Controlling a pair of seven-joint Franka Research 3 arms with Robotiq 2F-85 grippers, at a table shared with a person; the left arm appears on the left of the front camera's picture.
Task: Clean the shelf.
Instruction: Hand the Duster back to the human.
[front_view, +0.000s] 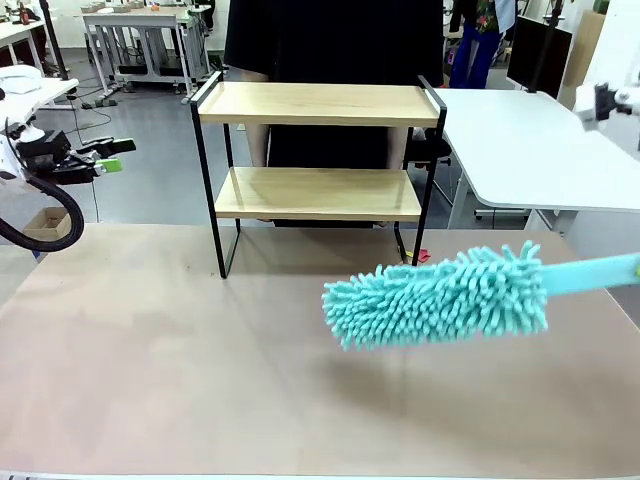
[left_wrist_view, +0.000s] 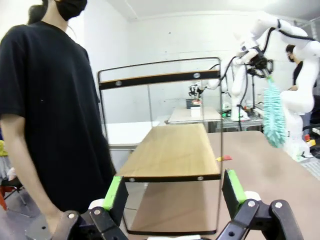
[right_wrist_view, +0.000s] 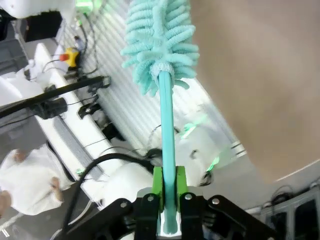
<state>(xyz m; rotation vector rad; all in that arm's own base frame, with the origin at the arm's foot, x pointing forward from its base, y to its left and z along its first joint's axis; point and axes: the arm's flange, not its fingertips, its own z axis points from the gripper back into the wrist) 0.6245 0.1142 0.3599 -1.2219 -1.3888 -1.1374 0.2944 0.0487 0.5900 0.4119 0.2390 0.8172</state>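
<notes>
The shelf (front_view: 318, 105) stands at the far middle of the brown table, two bare wooden boards in a black frame. A teal fluffy duster (front_view: 440, 295) hovers over the table, in front of and to the right of it; its handle (front_view: 590, 272) runs off the right edge. In the right wrist view my right gripper (right_wrist_view: 169, 182) is shut on the duster handle (right_wrist_view: 166, 125), with the head (right_wrist_view: 160, 40) pointing away. My left gripper (front_view: 105, 155) hangs at the far left, off the table. Its fingers (left_wrist_view: 114, 192) stand open and face the shelf's end (left_wrist_view: 170, 150).
A person in a black shirt (front_view: 330, 40) stands right behind the shelf, close to its end rail (left_wrist_view: 50, 110). A small red thing (front_view: 420, 256) lies by the shelf's right leg. A white table (front_view: 530, 140) stands at the back right.
</notes>
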